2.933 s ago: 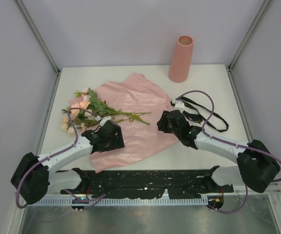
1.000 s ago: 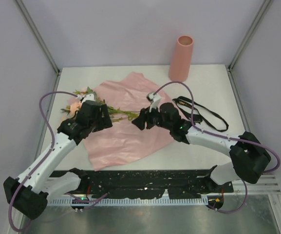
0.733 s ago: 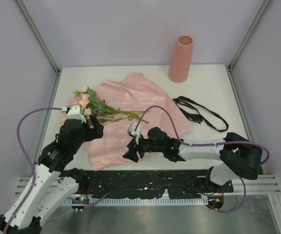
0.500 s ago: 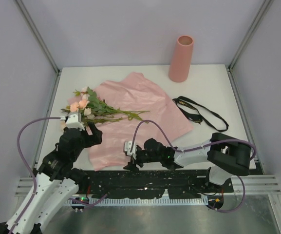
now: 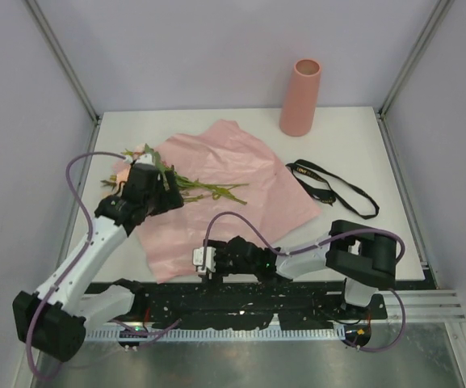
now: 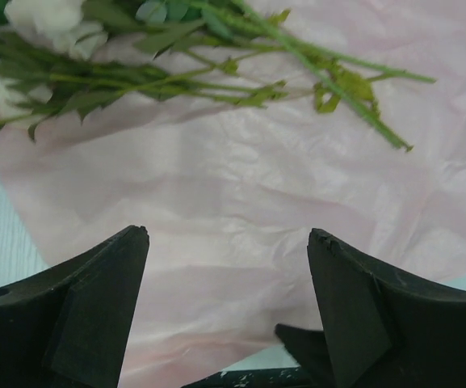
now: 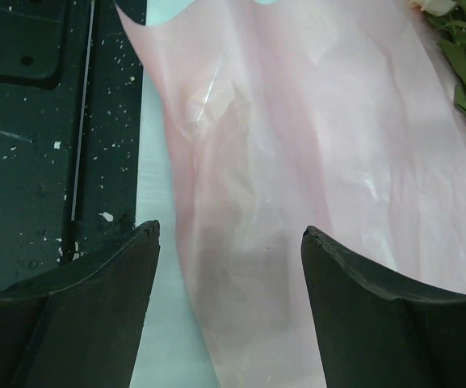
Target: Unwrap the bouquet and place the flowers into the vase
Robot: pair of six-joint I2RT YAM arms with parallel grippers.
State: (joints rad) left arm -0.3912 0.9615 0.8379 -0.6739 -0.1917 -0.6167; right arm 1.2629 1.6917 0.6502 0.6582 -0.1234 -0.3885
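The bouquet lies unwrapped: the flowers rest with thin green stems across the spread pink paper, their blossoms mostly hidden behind my left arm. In the left wrist view the flowers lie beyond my open left gripper, which hovers over the pink paper with nothing between its fingers. My left gripper sits just near of the stems. My right gripper is low at the paper's near edge, open and empty; the right wrist view shows this gripper over the pink paper. The salmon vase stands upright at the back right.
A loose black ribbon lies on the table right of the paper. The black speckled base plate runs along the near edge, and this plate is just beside the right gripper. Grey walls enclose the white table.
The right arm swept from the paper's middle down to its near edge and its jaws widened. The left arm pulled back toward the near side, then returned beside the stems.
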